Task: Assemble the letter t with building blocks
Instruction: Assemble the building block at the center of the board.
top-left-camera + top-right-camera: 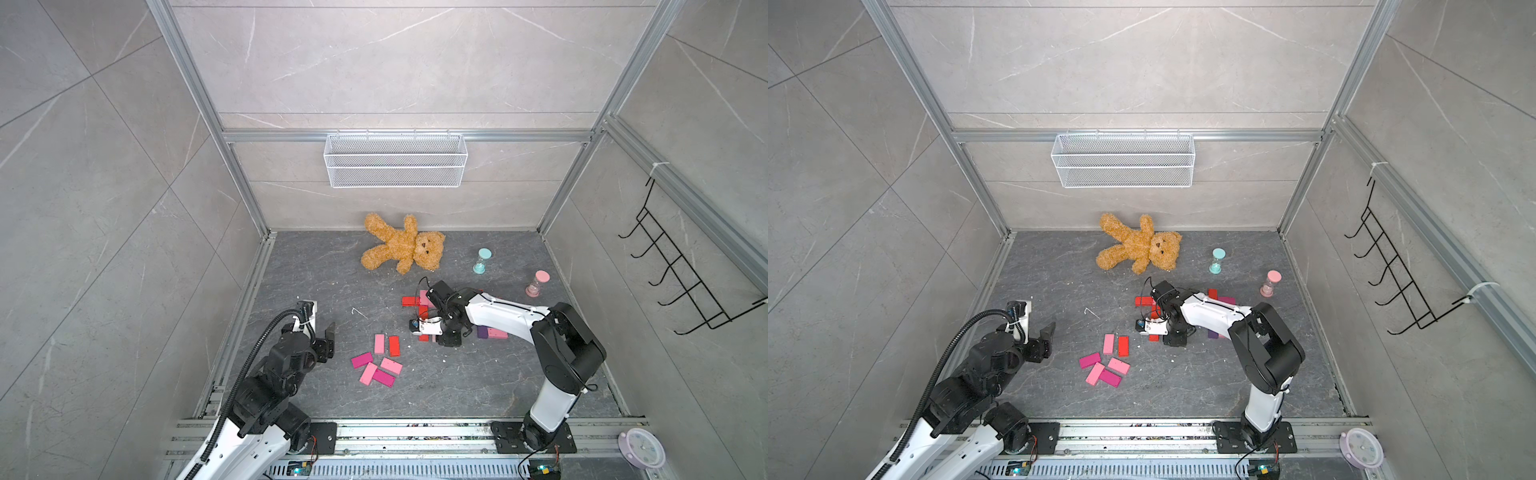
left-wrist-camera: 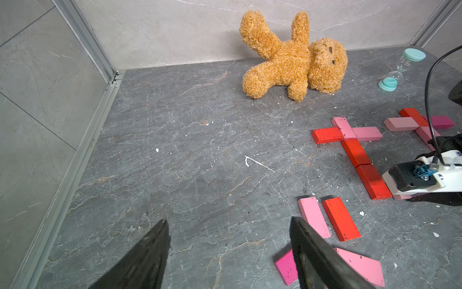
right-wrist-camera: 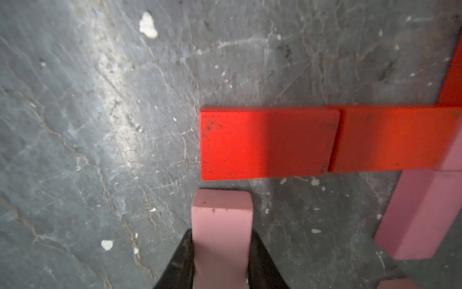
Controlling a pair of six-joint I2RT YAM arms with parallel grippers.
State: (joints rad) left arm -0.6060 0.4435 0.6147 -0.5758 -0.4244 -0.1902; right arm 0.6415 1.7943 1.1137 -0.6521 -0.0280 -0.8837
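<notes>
A cross of building blocks lies on the grey floor: a red bar block, two light pink ones, and a stem of two red blocks end to end. My right gripper is shut on a light pink block, held low beside the free end of the stem's last red block. In both top views the right wrist covers that spot. My left gripper hangs open over bare floor, with nothing between its fingers. Several loose pink, red and magenta blocks lie just right of it.
More blocks lie behind the right arm, and a purple one beside it. A teddy bear lies by the back wall. Teal and pink hourglasses stand at the right. A wire basket hangs on the wall.
</notes>
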